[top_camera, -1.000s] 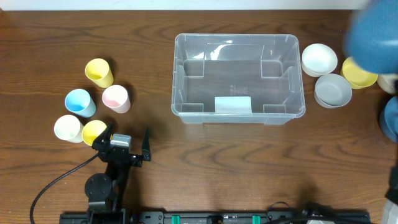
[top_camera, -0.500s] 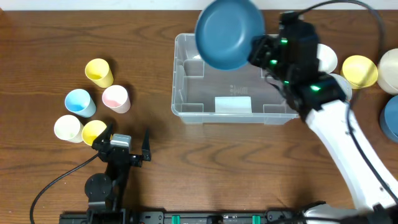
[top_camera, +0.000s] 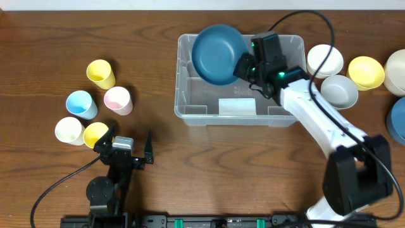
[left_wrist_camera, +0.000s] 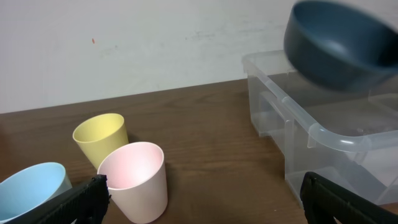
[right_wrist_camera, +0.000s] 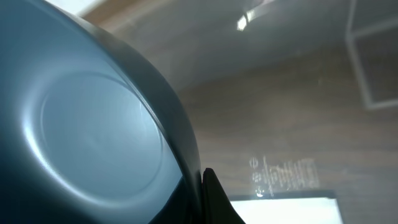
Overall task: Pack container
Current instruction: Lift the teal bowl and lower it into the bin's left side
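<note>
Since half a second earlier the right gripper [top_camera: 243,64] had come lower, and its bowl [top_camera: 217,45] hung tilted over the back-left part of the container [top_camera: 181,88], above the rim. The jaws pinched the bowl's right edge. The bowl looked like smooth, stiff, light plastic, probably slippery, so the rim seemed the best hold. The container was clear, thin-walled and round-cornered. It would likely slide if bumped. It stood on the table [top_camera: 209,171]. The left gripper [top_camera: 126,142] rested front-left of the container, its jaws wide and holding nothing.
</note>
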